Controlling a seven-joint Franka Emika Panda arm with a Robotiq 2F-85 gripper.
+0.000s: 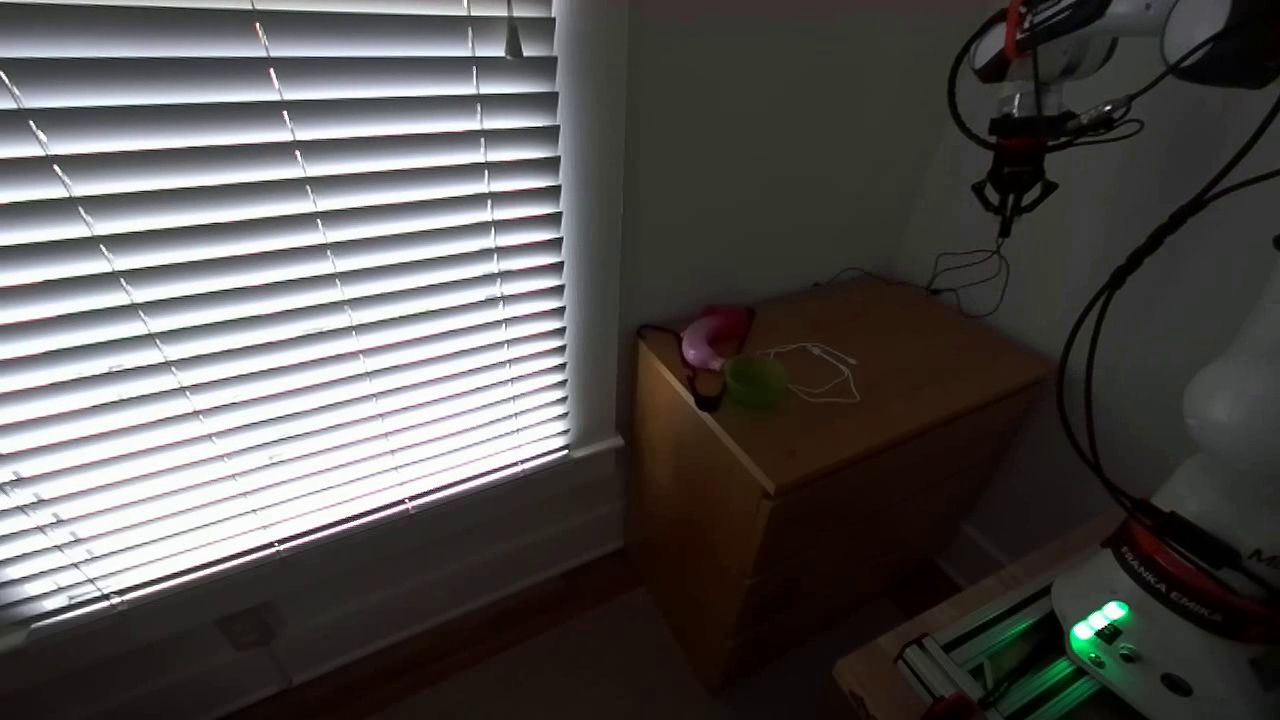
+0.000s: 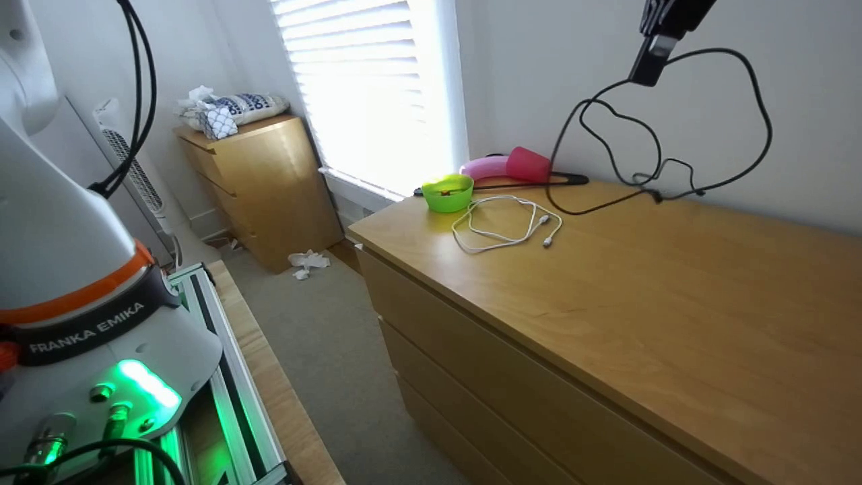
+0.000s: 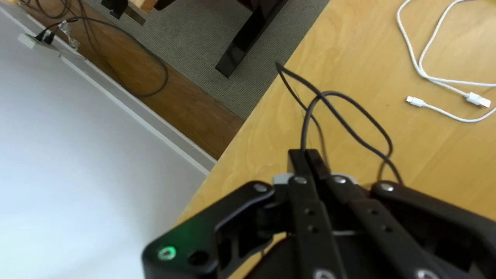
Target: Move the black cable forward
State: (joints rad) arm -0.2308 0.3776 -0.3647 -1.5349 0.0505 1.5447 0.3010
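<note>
- Your Robotiq gripper [image 3: 307, 153] is pressed narrow around a strand of the black cable [image 2: 656, 196], which leaves its tips on both sides in an exterior view
- The cable dangles from it in loose loops above the far, right part of the dresser [image 2: 673, 283], in front of the wall [image 2: 821, 135]; you cannot be sure whether the lowest loops touch the wood
- What looks done: you have the grasp, and the held strand is well above the dresser top
- What looks left to you: carry the cable forward, lower it and let it go; nothing shows it laid down yet, so I would call you roughly midway
- Which way counts as forward is not marked, so settle that before you travel
- On the left, the white USB cable [image 3: 477, 100] lies apart from yours, just beside the green bowl [image 2: 448, 202]; trailing loops could catch there if you swing that way
- You cannot tell where both cable ends are, so a snag is possible
</note>
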